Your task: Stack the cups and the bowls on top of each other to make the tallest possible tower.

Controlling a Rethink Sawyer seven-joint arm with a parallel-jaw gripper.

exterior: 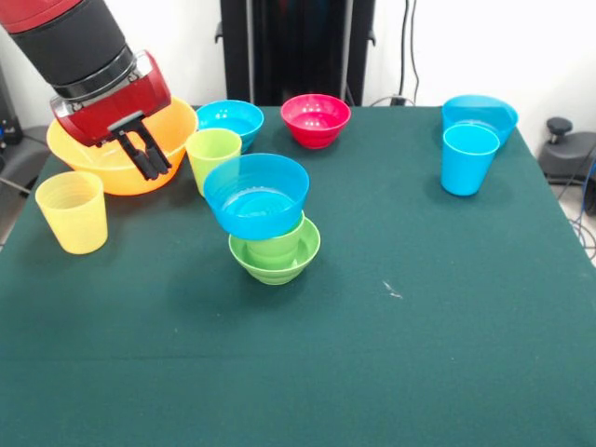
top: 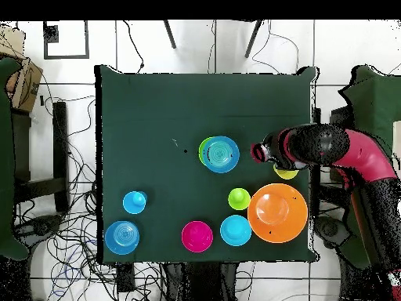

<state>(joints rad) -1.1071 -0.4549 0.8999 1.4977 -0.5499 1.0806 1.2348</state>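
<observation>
Tower [exterior: 270, 228] mid-worktop [exterior: 391, 354], 3 pieces: green bowl [exterior: 276, 264] base, green cup [exterior: 277, 244] nested inside, blue bowl [exterior: 256, 195] tilted on top. Pale yellow cup [exterior: 73, 211], yellow-green cup [exterior: 213, 156], sky blue cup [exterior: 468, 158] loose and empty. Far side: orange bowl [exterior: 116, 154], small blue bowl [exterior: 231, 121], red bowl [exterior: 315, 118], corner blue bowl [exterior: 480, 114] unstacked. Gripper [exterior: 147, 158] over bare table between tower and pale yellow cup, fingers pressed together, empty.

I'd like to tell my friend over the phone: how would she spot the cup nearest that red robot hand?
Find the big orange bowl at the table's edge. Just in front of it stands the pale yellow cup, alone and upright. Its neighbour, the yellow-green cup, is greener and stands beside a blue bowl.
</observation>
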